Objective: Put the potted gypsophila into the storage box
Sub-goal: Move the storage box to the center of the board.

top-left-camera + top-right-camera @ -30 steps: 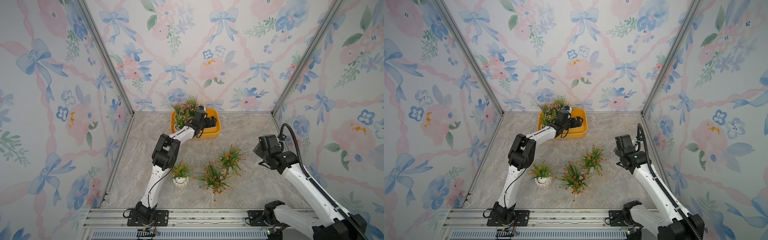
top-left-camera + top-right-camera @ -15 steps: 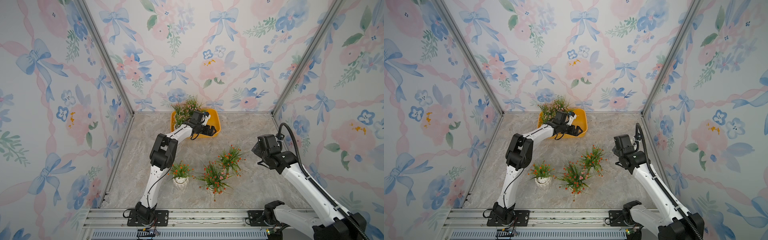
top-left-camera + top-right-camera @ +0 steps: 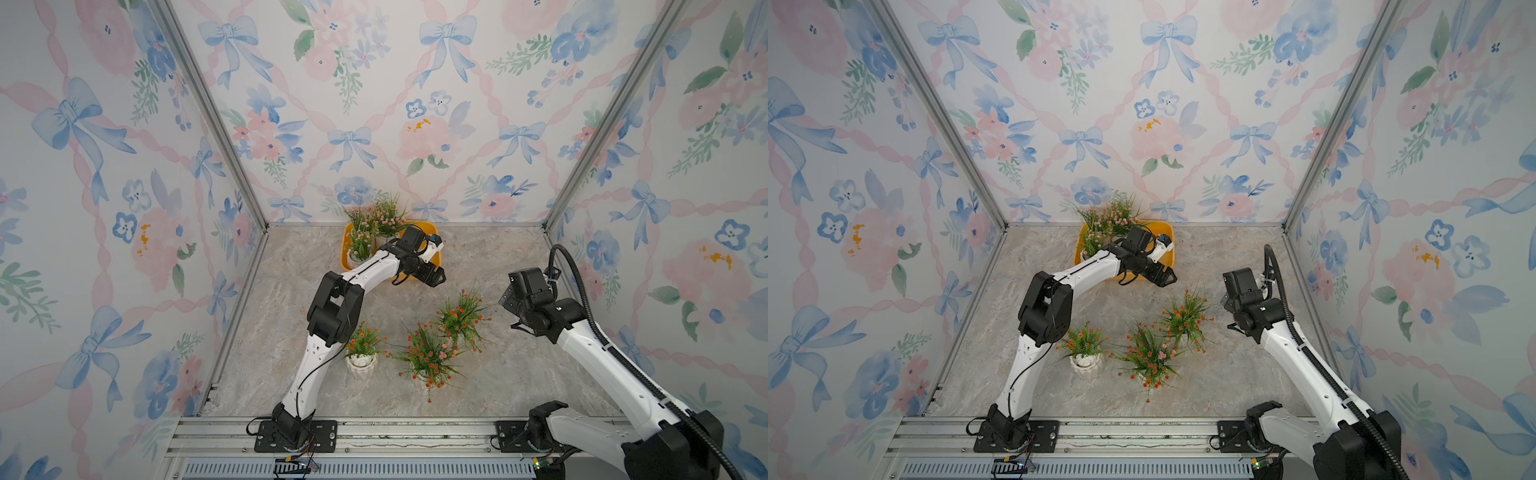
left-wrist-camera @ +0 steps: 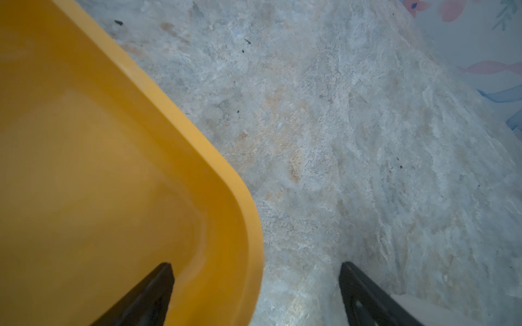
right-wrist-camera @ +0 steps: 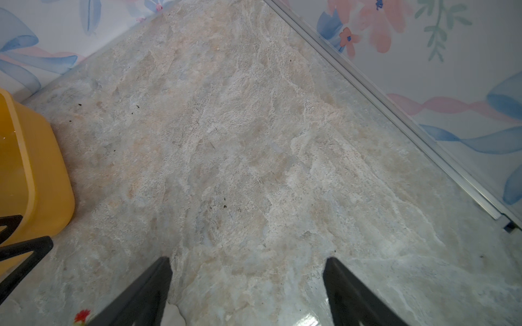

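The left end effector (image 4: 255,266) and right end effector (image 5: 248,261) gape empty; best straddle the lower-centre potted gypsophila (image 3: 361,357) low, beneath its sprigs.

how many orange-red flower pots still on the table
3 white-potted orange-red gypsophila: left pot, middle pot nearest the front, right pot farther back; tangled sprigs may hide another.

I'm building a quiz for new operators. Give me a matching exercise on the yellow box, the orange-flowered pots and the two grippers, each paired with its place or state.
Things:
1. yellow box
2. orange-flowered pots
3. left gripper
4. right gripper

Places or states:
A. open, over bare table
B. by the back wall
C. open, over the box's corner
D. standing on the table, outside the box

Pairs: 1-B, 2-D, 3-C, 4-A
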Action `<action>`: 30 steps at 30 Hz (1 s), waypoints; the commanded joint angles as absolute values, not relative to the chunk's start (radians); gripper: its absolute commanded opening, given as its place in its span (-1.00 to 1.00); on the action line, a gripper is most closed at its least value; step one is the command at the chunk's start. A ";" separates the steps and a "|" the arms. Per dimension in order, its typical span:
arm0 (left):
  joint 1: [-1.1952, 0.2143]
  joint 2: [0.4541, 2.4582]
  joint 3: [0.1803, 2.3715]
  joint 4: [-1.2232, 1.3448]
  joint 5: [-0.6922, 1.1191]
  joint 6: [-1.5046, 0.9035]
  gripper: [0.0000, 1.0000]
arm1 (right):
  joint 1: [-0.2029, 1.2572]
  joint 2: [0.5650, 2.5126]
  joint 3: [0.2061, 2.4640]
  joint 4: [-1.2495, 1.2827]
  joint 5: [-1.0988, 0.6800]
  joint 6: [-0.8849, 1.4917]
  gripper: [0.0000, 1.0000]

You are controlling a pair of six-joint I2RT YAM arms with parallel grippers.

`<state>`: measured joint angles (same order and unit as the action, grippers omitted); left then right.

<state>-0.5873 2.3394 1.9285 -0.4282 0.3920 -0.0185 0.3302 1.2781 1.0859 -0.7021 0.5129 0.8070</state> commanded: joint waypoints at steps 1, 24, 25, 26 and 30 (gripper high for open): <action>-0.600 2.326 1.879 -0.530 0.436 -0.006 0.83 | 0.336 1.309 1.106 -0.719 0.499 0.792 0.74; -0.790 2.465 2.083 -0.531 0.512 -0.221 0.78 | 0.310 1.009 0.849 -0.827 0.403 0.843 0.79; -0.794 2.482 2.111 -0.530 0.509 -0.232 0.78 | 0.309 0.992 0.838 -0.831 0.394 0.844 0.79; -0.799 2.503 2.144 -0.531 0.500 -0.245 0.78 | 0.310 0.973 0.823 -0.833 0.381 0.846 0.79; -0.804 2.565 2.252 -0.530 0.457 -0.318 0.80 | 0.310 0.926 0.775 -0.819 0.306 0.848 0.80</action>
